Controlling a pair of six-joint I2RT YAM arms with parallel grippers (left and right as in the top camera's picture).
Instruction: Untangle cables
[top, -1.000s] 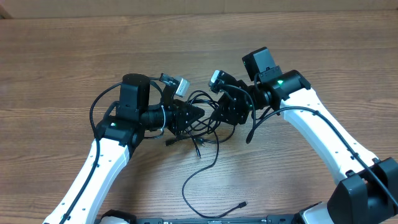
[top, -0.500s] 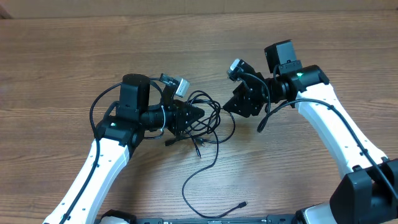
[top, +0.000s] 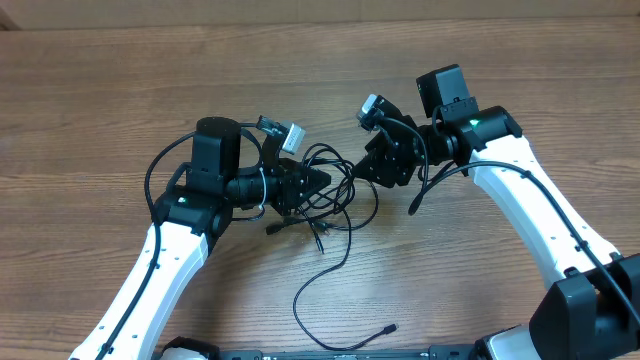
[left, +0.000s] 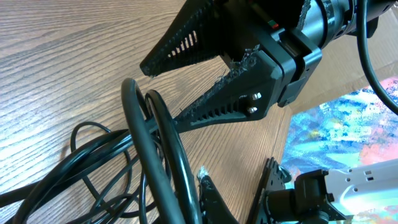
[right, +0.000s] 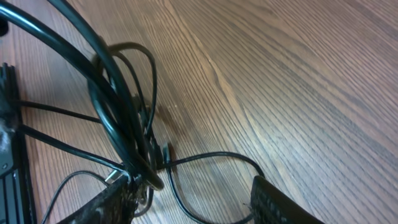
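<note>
The cables hang as a tangle of thin black loops above the wooden table between my two grippers. My left gripper is shut on a bunch of loops at the tangle's left side; the loops rise thick and close in the left wrist view. My right gripper stands open at the tangle's right edge. In the right wrist view the bundle presses against the left finger, and one thin loop lies between the jaws. A loose cable end trails toward the front.
The left arm's own thicker black cable arcs out on its left. The right arm's cable hangs under its wrist. Bare wooden table stretches behind the arms.
My right gripper pulled back from the tangle to the right and farther back, then eased slightly left again. The left arm and its grip have not moved.
</note>
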